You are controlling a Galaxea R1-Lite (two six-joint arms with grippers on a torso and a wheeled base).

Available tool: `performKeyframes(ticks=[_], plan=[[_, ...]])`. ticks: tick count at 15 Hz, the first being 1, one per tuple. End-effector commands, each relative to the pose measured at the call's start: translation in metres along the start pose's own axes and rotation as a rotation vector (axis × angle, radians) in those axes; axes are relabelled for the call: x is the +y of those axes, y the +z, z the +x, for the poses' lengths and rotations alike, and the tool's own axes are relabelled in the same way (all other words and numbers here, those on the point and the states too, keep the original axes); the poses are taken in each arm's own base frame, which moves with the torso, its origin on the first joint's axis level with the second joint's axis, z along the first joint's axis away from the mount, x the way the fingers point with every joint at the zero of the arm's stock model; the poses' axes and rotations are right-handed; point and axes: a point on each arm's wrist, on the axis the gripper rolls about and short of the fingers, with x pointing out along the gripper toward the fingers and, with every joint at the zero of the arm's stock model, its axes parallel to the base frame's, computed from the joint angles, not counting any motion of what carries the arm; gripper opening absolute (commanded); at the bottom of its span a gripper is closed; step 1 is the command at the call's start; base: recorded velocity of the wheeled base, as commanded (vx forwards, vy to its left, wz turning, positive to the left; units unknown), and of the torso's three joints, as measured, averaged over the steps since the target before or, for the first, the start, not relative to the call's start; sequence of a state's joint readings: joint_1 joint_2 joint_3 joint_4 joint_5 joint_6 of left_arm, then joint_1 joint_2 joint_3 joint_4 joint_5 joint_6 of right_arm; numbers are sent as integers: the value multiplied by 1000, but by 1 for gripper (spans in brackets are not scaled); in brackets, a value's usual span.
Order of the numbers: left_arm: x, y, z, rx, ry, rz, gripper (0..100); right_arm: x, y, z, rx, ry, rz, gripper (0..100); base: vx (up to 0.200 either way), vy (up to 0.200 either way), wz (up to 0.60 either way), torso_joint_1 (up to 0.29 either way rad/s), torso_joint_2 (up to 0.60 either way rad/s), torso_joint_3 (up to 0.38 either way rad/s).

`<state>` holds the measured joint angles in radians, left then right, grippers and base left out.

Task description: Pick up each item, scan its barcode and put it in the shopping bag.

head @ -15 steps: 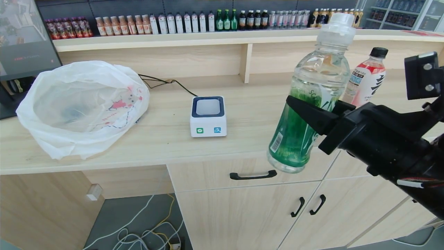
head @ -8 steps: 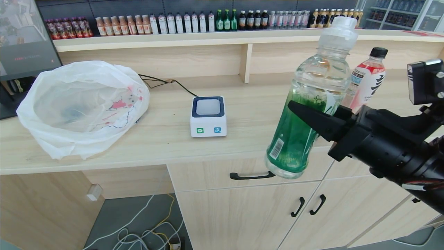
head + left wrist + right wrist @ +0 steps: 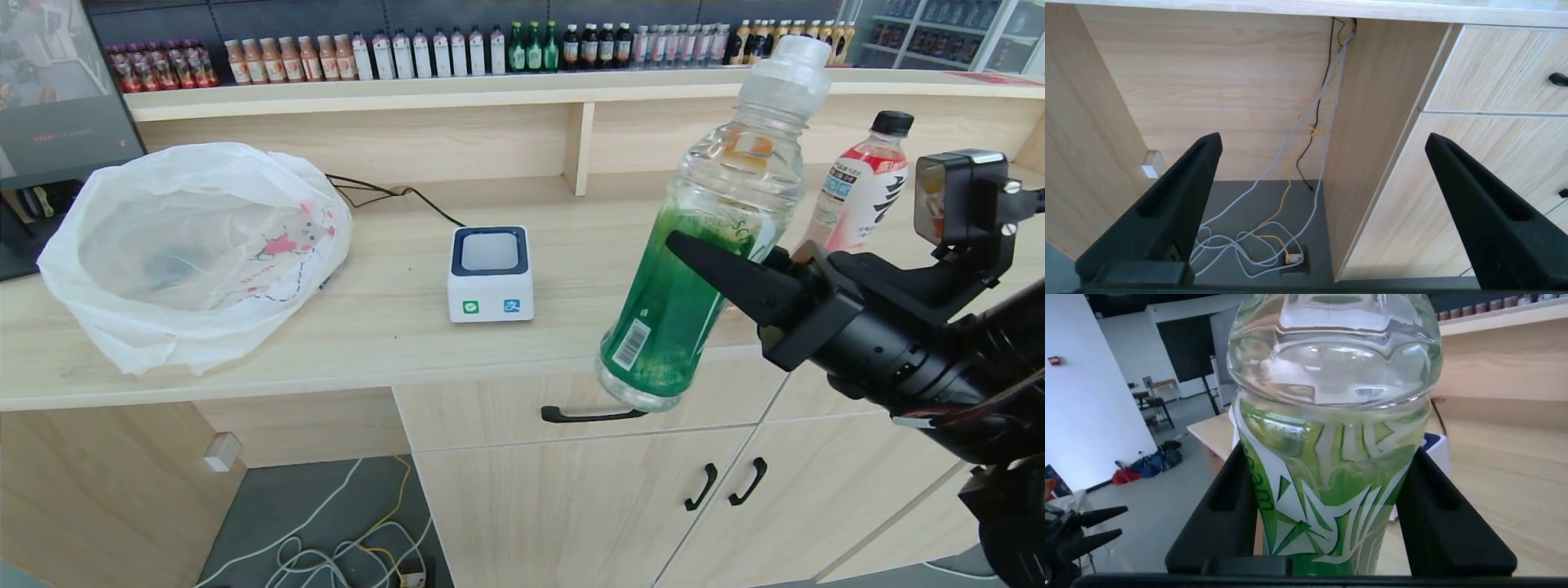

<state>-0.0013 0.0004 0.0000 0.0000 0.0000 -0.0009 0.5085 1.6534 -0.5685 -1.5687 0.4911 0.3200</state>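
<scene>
My right gripper (image 3: 739, 265) is shut on a clear bottle with a green label (image 3: 694, 269), held in the air over the counter's front edge, tilted with its cap up and to the right and its barcode facing out low down. In the right wrist view the green bottle (image 3: 1331, 457) sits between the two black fingers (image 3: 1221, 510). The white scanner box (image 3: 490, 273) stands on the counter to the bottle's left. A white shopping bag (image 3: 196, 245) lies open at the counter's left end. A pink-labelled bottle (image 3: 861, 188) stands behind the held one. My left gripper (image 3: 1319, 212) hangs open below the counter.
A black cable runs from the scanner toward the back wall. Rows of drinks (image 3: 490, 49) line the upper shelf. Cabinet doors with black handles (image 3: 592, 415) sit under the counter (image 3: 367, 327), and loose wires lie on the floor (image 3: 1266, 245).
The right gripper has tilted the green bottle further, swinging its base left and slightly down, closer to the scanner. The barcode now faces out more plainly.
</scene>
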Motion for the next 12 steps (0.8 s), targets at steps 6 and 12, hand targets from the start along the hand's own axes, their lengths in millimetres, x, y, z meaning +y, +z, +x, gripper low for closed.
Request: performKeyframes(ticks=[6,12], plan=[[0,0,0,0,0,-1,100,3,1,-3,47,128,70,0,0,0,0,0,0,0],[0,0,0,0,0,-1,100,6,17,4,29,207,187,0,0,0,0,0,0,0]])
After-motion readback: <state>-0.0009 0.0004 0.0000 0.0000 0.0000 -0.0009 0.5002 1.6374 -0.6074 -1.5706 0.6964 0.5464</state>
